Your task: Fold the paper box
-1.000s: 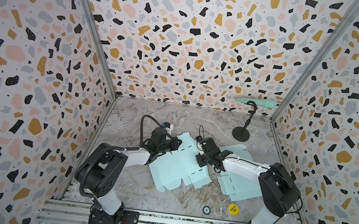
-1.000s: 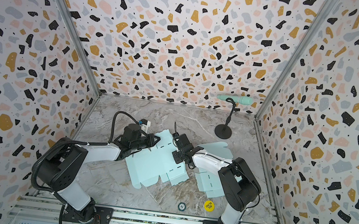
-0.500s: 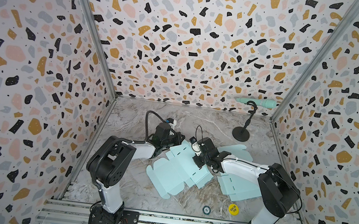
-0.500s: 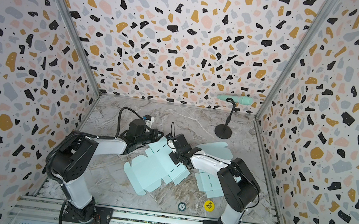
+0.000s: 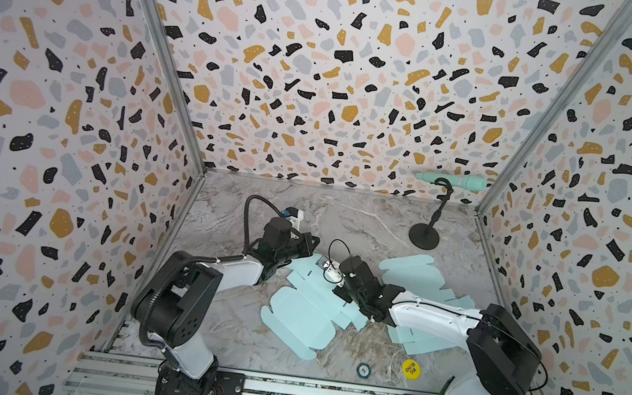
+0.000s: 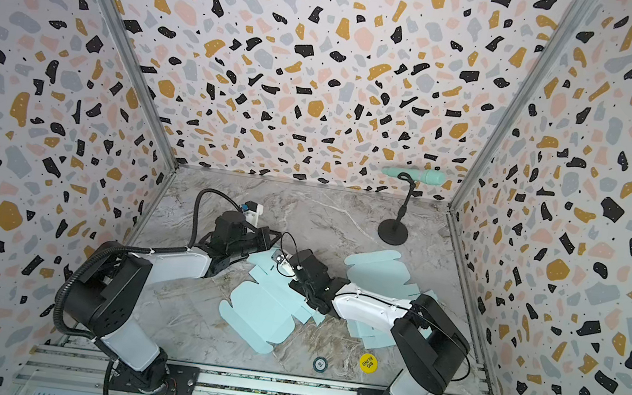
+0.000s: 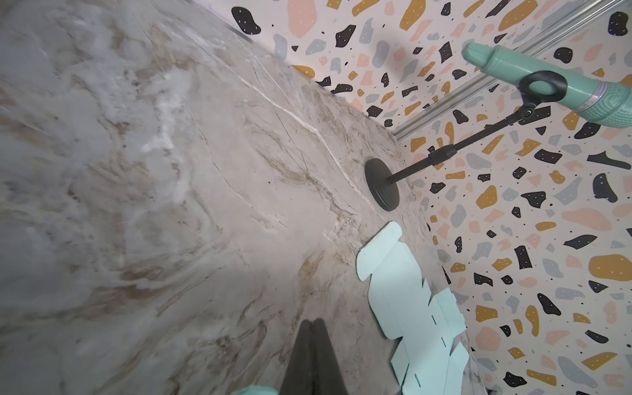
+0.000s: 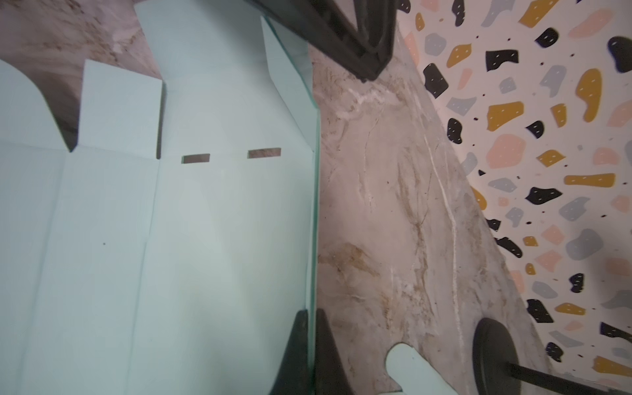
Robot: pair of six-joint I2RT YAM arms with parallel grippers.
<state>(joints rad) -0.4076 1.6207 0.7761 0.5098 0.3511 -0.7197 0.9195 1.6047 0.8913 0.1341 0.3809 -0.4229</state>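
Right wrist view: the paper box [image 8: 171, 222], an unfolded pale green blank, is pinched along one long edge by the right gripper [image 8: 312, 319], whose fingers are closed on the thin sheet. In both top views the blank lies in front of the microphone stand [image 5: 423, 237], towards the left arm's side of it, with spare blanks [image 5: 415, 273] between. The first side panel is judged to be in hand. Next, that panel would have to be bent up along its score while the rest is kept flat. The left gripper [image 7: 313, 328] is pressed shut with nothing seen between its fingers. Whether it touches the sheet cannot be told. The pinch is hidden under the right wrist in both top views.
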